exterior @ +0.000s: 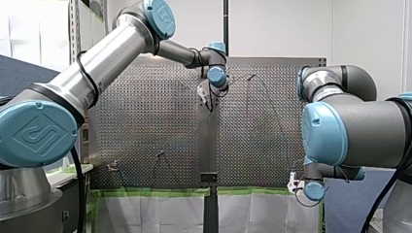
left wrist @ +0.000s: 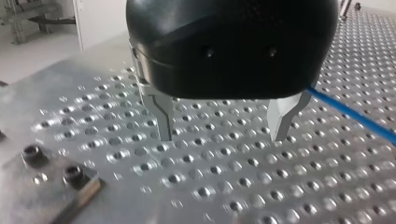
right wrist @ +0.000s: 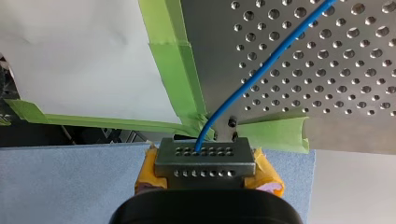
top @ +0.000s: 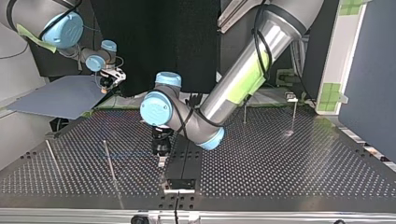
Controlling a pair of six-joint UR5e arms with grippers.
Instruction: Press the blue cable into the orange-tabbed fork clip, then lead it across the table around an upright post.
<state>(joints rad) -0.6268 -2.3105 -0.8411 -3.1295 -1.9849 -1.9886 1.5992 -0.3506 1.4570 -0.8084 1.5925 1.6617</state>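
Left gripper: you see the left gripper [left wrist: 222,128] pointing down at the surface [left wrist: 210,186], its two metal fingers [left wrist: 161,116] spread wide with nothing between them. The tips hang just above the holes.
Left gripper's place: in the top view it is a little left of the frame's centre, just beside the dark strip [top: 184,158] that runs down the middle of the surface.
Right gripper: the right gripper [right wrist: 205,151] is closed on the blue cable [right wrist: 261,70]. You can see yellow pads [right wrist: 266,175] on either side of its grey holed block.
Right gripper's place: in the top view it is at the upper left of the frame, off the surface's far corner and over a blue mat [right wrist: 70,182].
Blue cable's path: from the right gripper it rises past the green tape [right wrist: 173,60] at the corner and runs out over the holed surface, away from the gripper.
Blue cable by the left gripper: a stretch of it passes just beside one finger, outside the gap. You cannot tell whether it lies on the surface or hangs above it.
Posts: in the top view two thin posts [top: 111,163] stand at the lower left of the frame, and two more stand at the upper right.
Bolts: two bolts [left wrist: 32,154] sit on a metal bar near the left gripper, off to one side of its fingers.
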